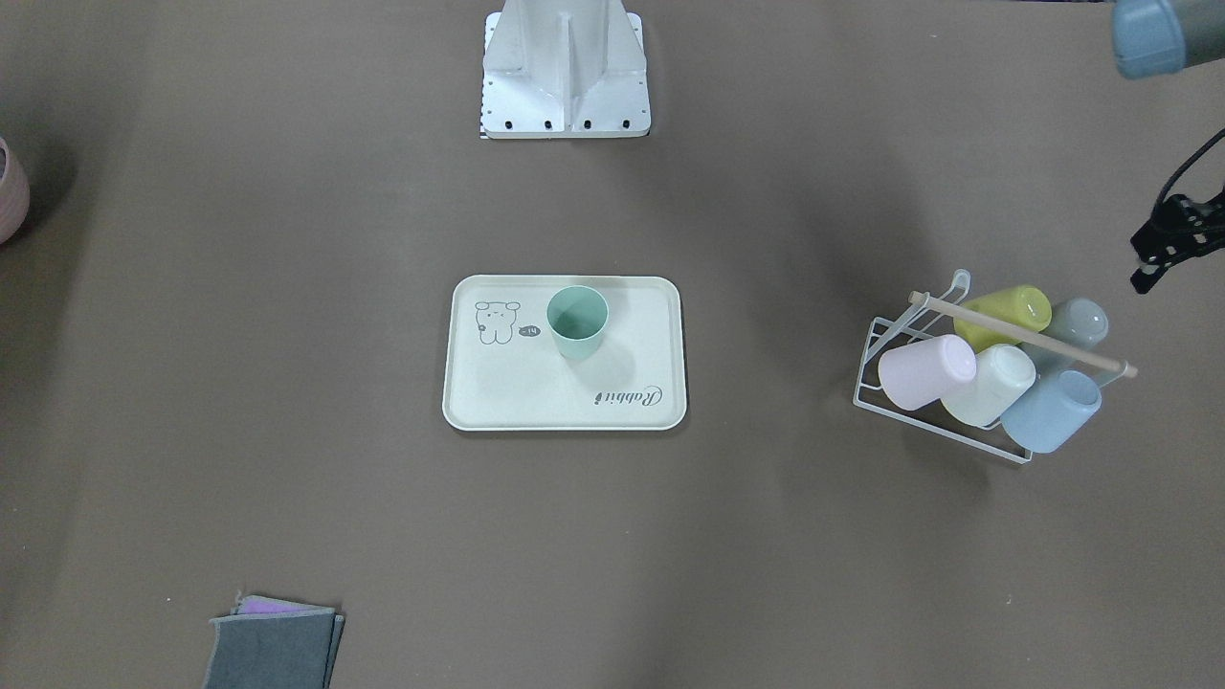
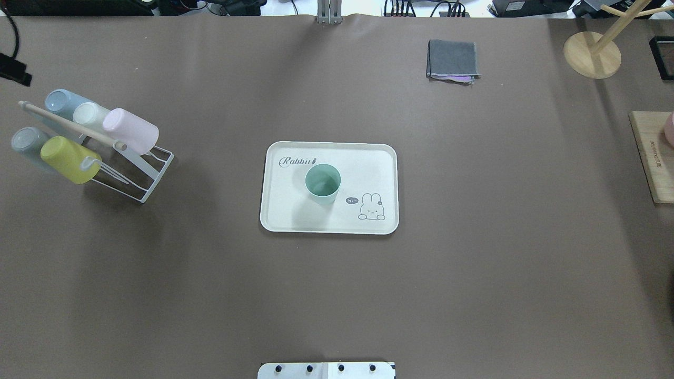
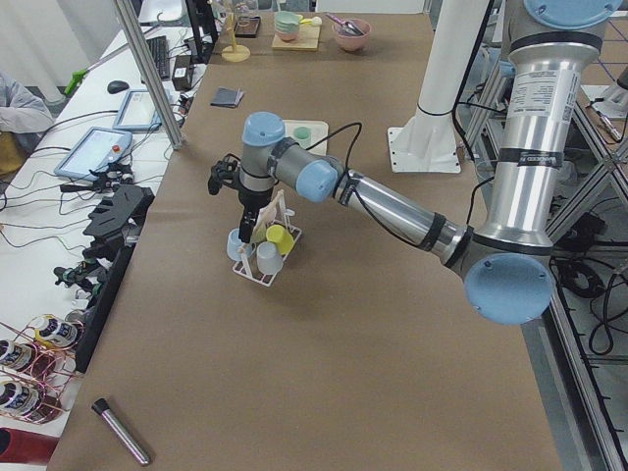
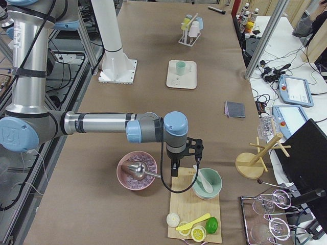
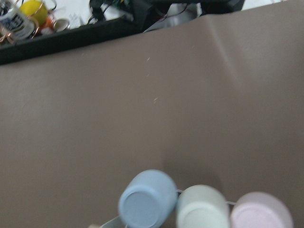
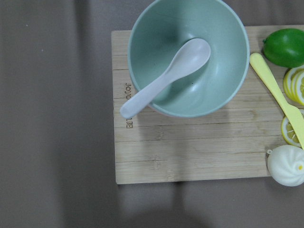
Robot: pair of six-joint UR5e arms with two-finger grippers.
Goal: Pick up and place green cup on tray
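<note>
Two arms reach out low over opposite ends of the counter (image 2: 474,263), well apart from the tray (image 2: 274,210) at its centre.

1. Left arm (image 3: 392,211): stretched across the left end, wrist turned down. The left fingers (image 3: 245,218) hang just above the wire rack (image 2: 150,181), which carries five cups lying tilted. These fingers are wide apart.
2. Right arm (image 4: 97,124): stretched along the right end, wrist turned down. The right fingers (image 4: 175,167) hang over a wooden board (image 6: 190,147) bearing a mint bowl (image 6: 230,85) with a pale spoon (image 6: 161,78) in it. Their state cannot be told.
3. Green cup (image 2: 323,183): upright, mouth up, on the tray near its middle, between the script and the rabbit drawing. No fingers touch it.
4. Room: brown counter surface shows on all four sides of the tray. The rack sits near the left edge, a folded grey cloth (image 2: 453,59) near the far edge toward the right corner, and the board at the right edge.
</note>
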